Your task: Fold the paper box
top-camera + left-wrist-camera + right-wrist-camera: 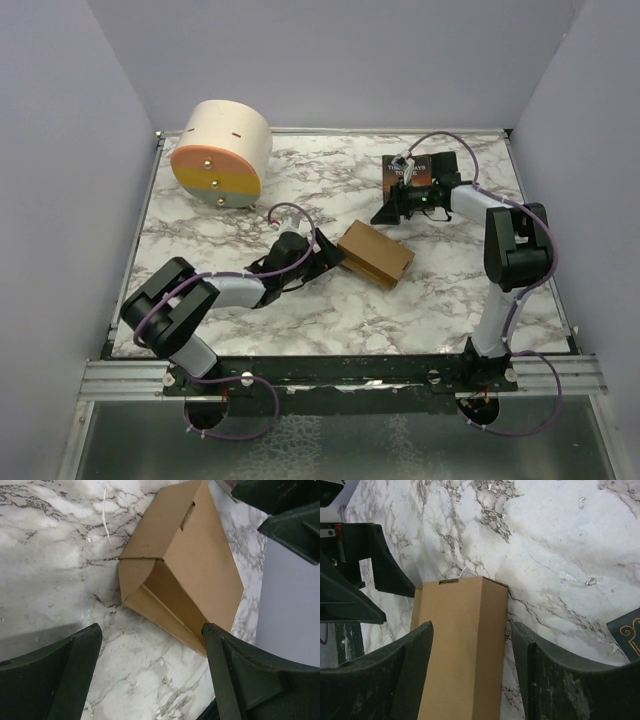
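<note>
plain brown paper box (376,254) – book (400,175) title too small to read – left gripper (151,626) released, right gripper (472,624) released

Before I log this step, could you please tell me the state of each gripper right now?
Left gripper: open, holding nothing; the paper box lies just ahead.
Right gripper: open, holding nothing.

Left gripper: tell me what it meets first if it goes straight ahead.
The left gripper would meet the box first, at its open end with the loose flap, just ahead of its open jaws. Depth is unclear.
</note>
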`<state>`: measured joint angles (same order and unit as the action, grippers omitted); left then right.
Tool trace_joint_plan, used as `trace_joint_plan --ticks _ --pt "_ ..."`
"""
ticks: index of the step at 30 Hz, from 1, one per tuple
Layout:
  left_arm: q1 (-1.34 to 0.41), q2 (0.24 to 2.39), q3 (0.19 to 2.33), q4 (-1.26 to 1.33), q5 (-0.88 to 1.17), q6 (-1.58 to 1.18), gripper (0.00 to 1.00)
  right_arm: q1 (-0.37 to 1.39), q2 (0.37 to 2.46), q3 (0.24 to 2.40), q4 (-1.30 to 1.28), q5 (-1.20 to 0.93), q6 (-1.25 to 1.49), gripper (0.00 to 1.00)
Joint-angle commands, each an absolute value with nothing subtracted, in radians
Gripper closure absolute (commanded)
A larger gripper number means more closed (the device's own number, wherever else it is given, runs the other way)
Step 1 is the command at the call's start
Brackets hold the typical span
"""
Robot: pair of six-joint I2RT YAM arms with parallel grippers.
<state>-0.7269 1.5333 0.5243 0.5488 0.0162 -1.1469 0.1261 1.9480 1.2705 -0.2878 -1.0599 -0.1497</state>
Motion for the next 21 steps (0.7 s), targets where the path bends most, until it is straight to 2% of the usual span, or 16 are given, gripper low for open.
trace_joint_plan --ticks 1,10,16,21 --pt "-0.724 1.592 0.594 0.559 -0.057 -1.228 0.15 0.149 1.977 1.265 -0.270 -1.064 -0.130 0.37" --pt "-0.724 1.663 0.655 0.580 -0.058 -1.275 0.14 0.159 2.014 1.257 -0.269 -1.082 -0.122 0.40" --pt "-0.724 1.690 0.685 0.556 -0.058 -1.296 0.20 0.163 2.020 1.243 -0.262 -1.085 -0.120 0.43" --pt "-0.723 1.690 0.698 0.544 -0.064 -1.293 0.26 0.170 2.029 1.242 -0.270 -1.086 -0.124 0.49"
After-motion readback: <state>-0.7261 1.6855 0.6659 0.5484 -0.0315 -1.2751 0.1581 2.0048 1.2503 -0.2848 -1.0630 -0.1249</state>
